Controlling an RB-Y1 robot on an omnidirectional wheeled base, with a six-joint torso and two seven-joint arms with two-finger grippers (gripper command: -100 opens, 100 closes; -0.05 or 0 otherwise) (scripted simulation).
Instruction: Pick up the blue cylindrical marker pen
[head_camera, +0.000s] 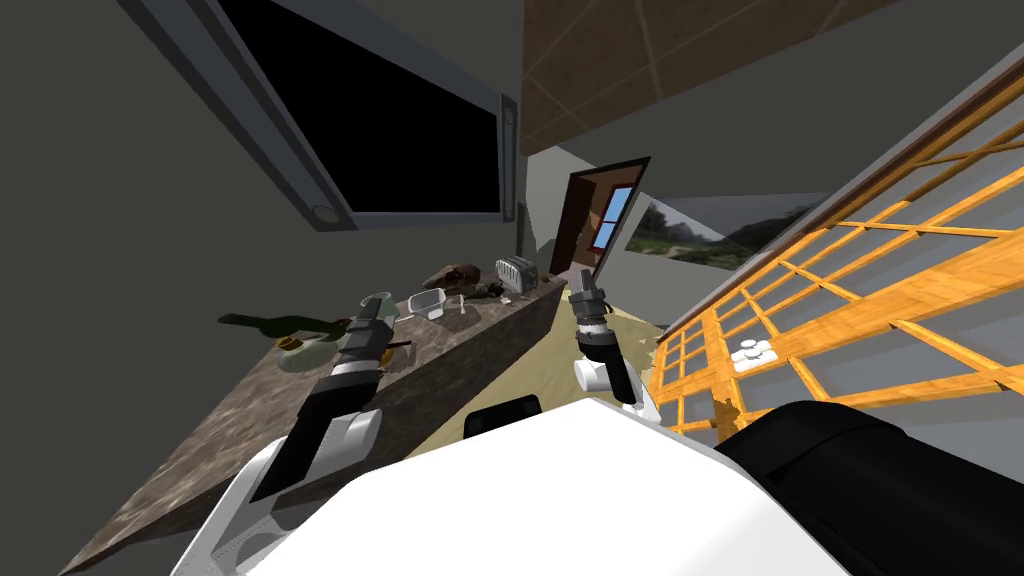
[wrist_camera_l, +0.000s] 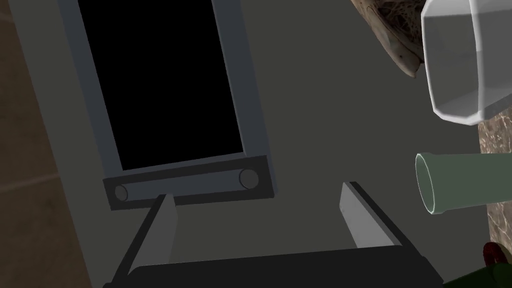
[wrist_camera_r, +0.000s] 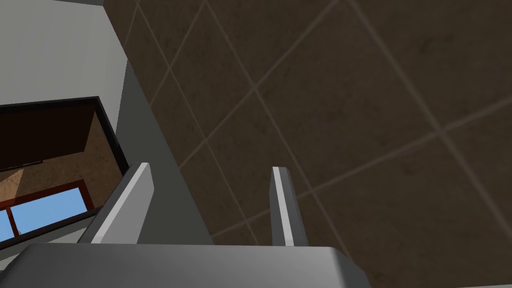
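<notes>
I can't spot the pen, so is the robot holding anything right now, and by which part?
Nothing is held. The left tool and the right tool both stand open and empty.

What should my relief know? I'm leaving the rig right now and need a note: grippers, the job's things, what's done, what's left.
Left gripper: open, empty, over the counter, next to the mouth of a green glass standing there; a clear tub sits beyond.
Right gripper: open, empty, raised beside the counter's edge.
Marker: cannot tell it apart among the small things on the counter.
Done: nothing gripped yet.
Left: find the marker, bring an open gripper over it, close, lift.
</notes>
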